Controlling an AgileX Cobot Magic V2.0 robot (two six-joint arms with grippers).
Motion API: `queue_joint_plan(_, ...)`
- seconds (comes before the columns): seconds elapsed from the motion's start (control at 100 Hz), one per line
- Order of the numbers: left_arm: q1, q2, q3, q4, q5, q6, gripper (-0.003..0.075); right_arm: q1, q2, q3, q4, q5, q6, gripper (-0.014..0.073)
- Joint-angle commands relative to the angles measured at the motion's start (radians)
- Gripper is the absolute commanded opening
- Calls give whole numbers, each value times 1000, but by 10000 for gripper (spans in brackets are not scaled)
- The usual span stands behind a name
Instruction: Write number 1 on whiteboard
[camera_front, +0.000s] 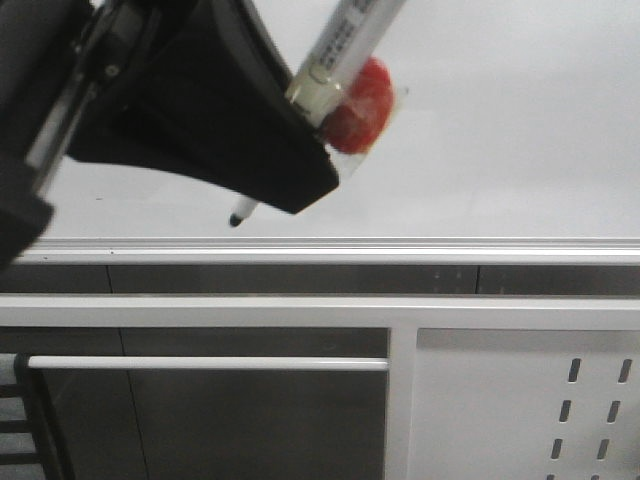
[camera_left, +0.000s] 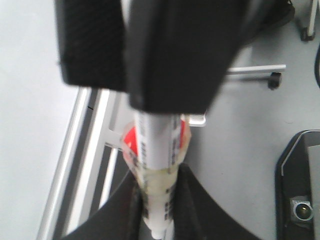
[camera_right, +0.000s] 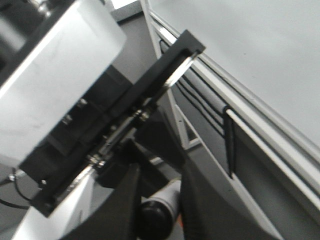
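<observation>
Holding pincer, left side: the left pincer (camera_front: 300, 165) is clamping a white marker (camera_front: 345, 55) wrapped in tape with a red patch, its black tip (camera_front: 237, 218) pointing down and to the left.
Tip against board: the tip is sitting low on the whiteboard (camera_front: 520, 120), just above the silver edge rail (camera_front: 400, 245); whether it is touching the surface I cannot tell.
Task progress: no black stroke is showing anywhere on the visible part of the board, so the number 1 is looking not yet begun; all of the writing is still left, as far as I can judge.
Left wrist view: the marker barrel (camera_left: 157, 150) is running down between the two dark fingers (camera_left: 192, 205), which are pressing on it from both sides.
Right pincer: the right pincer (camera_right: 160, 210) is showing a pale rounded object (camera_right: 160, 202) between its fingers, beside the board's edge; whether it is gripping it I cannot tell.
Lower right: a white perforated panel (camera_front: 540, 410) is sitting below the rail.
</observation>
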Motion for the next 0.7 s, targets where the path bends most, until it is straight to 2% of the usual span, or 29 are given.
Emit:
queue_joint_plan(0.0,-8,-21,-33,27,-130,42,-18,1,5,-31,83,36,32,-69)
queue_joint_plan(0.26,-8,-28,-39,22,-139,42,-6,1,5,-31,63,32,32,-61)
queue_joint_plan(0.33,-8,-42,-47,15,-139,42,64,1,5,-31,43,20,32,-61)
queue_joint_plan(0.45,-8,-85,-63,-4,-139,42,305,1,5,-31,22,-14,32,-61)
queue_joint_plan(0.52,-8,-121,-63,-35,-137,42,398,1,5,-31,15,-36,32,-61)
queue_joint_plan(0.57,-8,-149,-63,-58,-129,42,420,1,5,-31,5,-44,28,-61)
queue_joint_plan(0.69,-8,-221,-63,-100,-104,40,419,1,5,-31,-11,-44,21,-61)
